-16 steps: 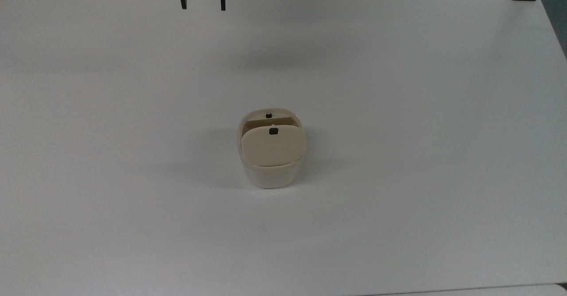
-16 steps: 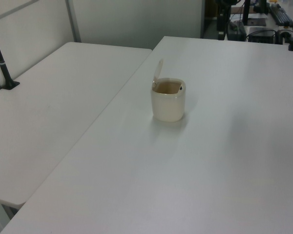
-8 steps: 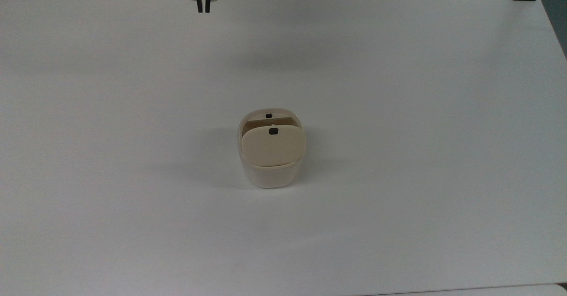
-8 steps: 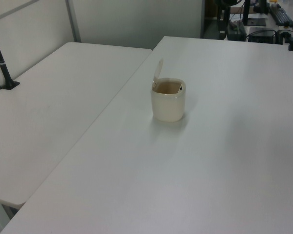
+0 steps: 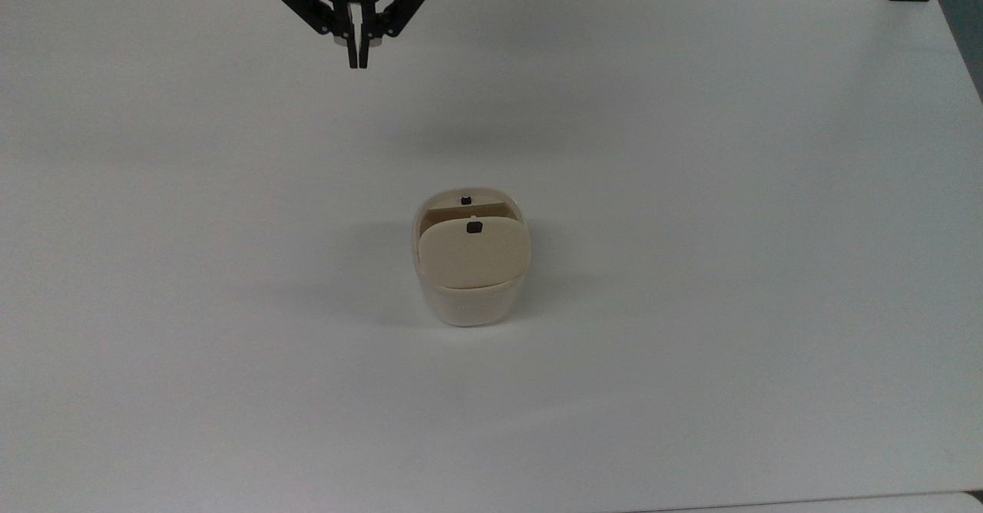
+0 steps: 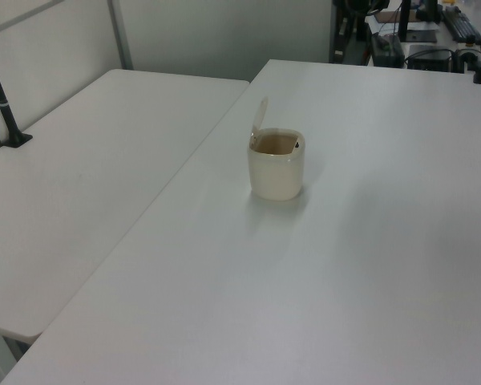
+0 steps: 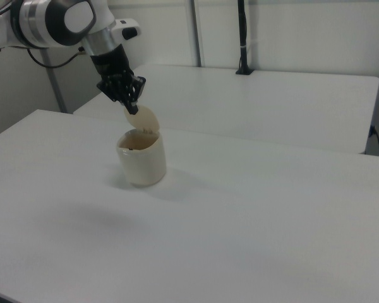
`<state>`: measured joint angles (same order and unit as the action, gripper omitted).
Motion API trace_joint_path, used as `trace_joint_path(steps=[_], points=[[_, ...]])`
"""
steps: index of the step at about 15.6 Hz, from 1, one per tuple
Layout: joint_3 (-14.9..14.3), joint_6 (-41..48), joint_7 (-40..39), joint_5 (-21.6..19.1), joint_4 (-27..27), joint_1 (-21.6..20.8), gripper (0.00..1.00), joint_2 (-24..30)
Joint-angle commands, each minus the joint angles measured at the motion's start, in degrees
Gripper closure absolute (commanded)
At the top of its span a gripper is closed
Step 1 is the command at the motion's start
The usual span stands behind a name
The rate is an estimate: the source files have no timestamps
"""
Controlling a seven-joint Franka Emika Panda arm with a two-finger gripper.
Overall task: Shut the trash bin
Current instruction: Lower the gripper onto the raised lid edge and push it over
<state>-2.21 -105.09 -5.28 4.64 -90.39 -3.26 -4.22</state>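
Trash bin [image 5: 470, 267] stands open, lid [image 5: 474, 255] raised

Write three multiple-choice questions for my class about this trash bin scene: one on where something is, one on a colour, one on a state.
1. In the top view, where is the gripper relative to the bin?
A. Touching its lid
B. Apart, near the table's far edge
C. Inside it

2. What colour is the lid?
A. Beige
B. Red
C. Blue

3. How does the lid stand?
A. Shut flat
B. Raised open
C. Lying on the table

Answers: 1 B, bare table lies between them. 2 A, it matches the cream bin. 3 B, the left view shows it upright above the rim.
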Motion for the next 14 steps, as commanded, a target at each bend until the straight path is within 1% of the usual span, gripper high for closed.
trace_joint_path(steps=[1, 5, 8, 9, 10, 14], points=[[0.36, -5.81, -1.05, -3.58, 0.39, -0.52, 0.92, -0.52], [0.36, -16.70, -0.26, -4.12, 0.39, -3.94, 0.92, -4.38], [0.36, -25.04, 0.88, -4.20, 0.39, -5.35, 0.93, -7.37], [0.36, -27.60, 1.58, -4.20, 0.39, -5.53, 0.94, -7.82], [0.36, -29.71, 2.11, -3.94, 0.48, -5.62, 1.00, -8.34], [0.36, -31.84, 2.29, -3.06, 1.27, -7.11, 1.00, -11.15]])
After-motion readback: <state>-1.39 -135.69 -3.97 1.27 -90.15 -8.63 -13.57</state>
